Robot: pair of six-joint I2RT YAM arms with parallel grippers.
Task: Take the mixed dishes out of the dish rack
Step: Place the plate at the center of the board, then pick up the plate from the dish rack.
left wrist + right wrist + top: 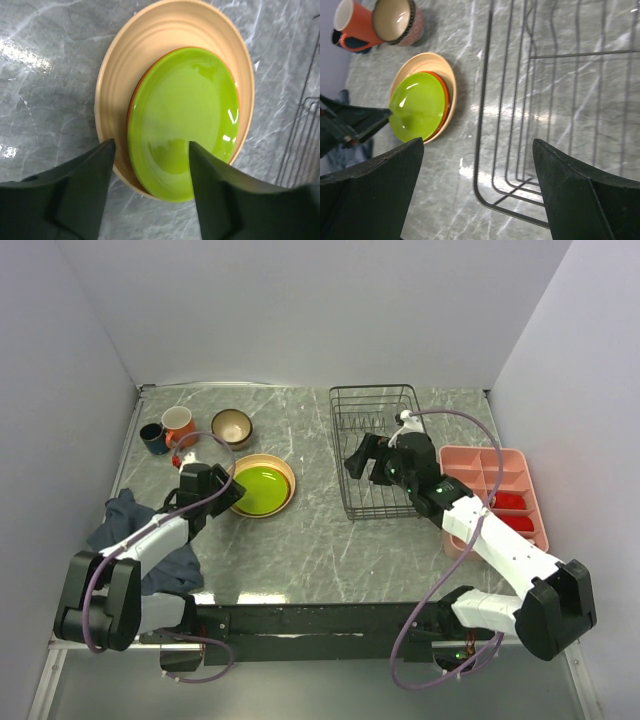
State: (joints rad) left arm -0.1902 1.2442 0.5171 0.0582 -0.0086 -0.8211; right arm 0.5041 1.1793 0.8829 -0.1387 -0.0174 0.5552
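A green plate [260, 488] lies on an orange-red plate, both stacked on a tan plate [282, 472] left of centre. My left gripper [218, 489] is open and empty just left of the stack; in its wrist view the green plate [185, 115] sits between and beyond the fingers. An orange mug [178, 423], a small dark-blue cup [152, 437] and a brown bowl [232, 426] stand at the back left. The black wire dish rack [377, 410] holds no dishes that I can see. My right gripper [363, 462] is open and empty over the rack's left side [485, 100].
A pink divided tray [497, 490] with red items stands right of the rack. A blue-grey cloth [140, 525] lies under the left arm at the near left. White walls close the table on three sides.
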